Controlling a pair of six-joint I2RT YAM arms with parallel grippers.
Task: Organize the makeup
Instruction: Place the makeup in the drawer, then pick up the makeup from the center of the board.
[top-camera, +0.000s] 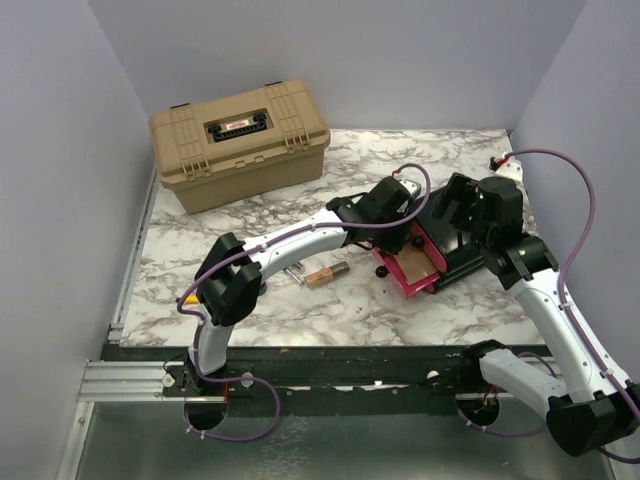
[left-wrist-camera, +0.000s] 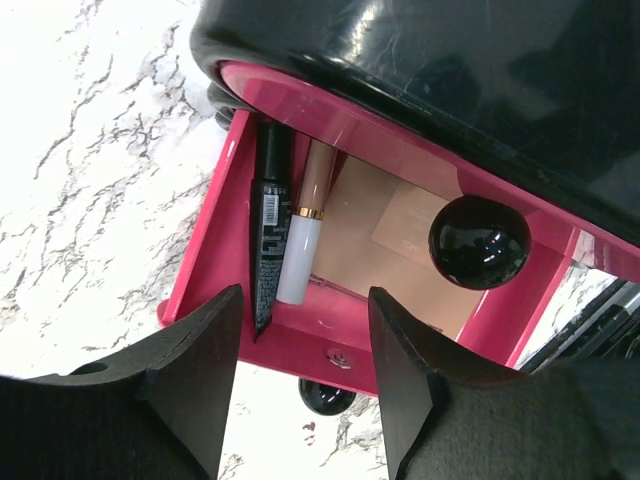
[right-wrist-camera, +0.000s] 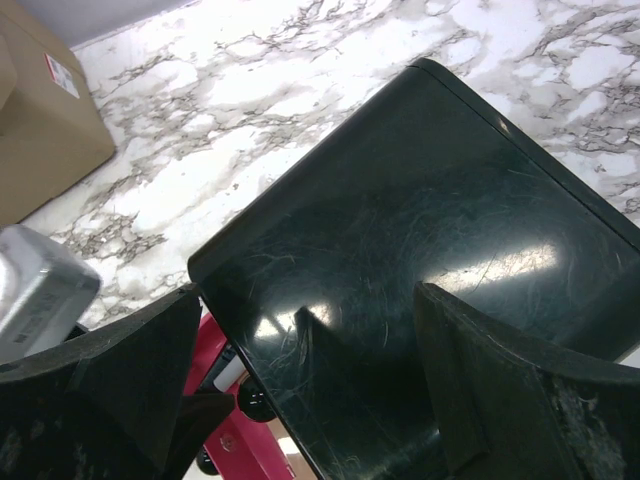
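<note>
our left gripper (left-wrist-camera: 305, 300) hangs spread, empty, over the pink plastic drawer (left-wrist-camera: 200, 255) holding a slim black tube (left-wrist-camera: 269, 225), copper lipstick tube (left-wrist-camera: 302, 245) at its three o'clock; right gripper (right-wrist-camera: 308, 290) splayed above glossy black box (right-wrist-camera: 430, 220)

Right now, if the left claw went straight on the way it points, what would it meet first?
Most likely the slim white-and-copper lipstick tube lying in the open pink plastic drawer, just ahead of the open left claw; depth is unclear, so the drawer's near wall could come first.
</note>
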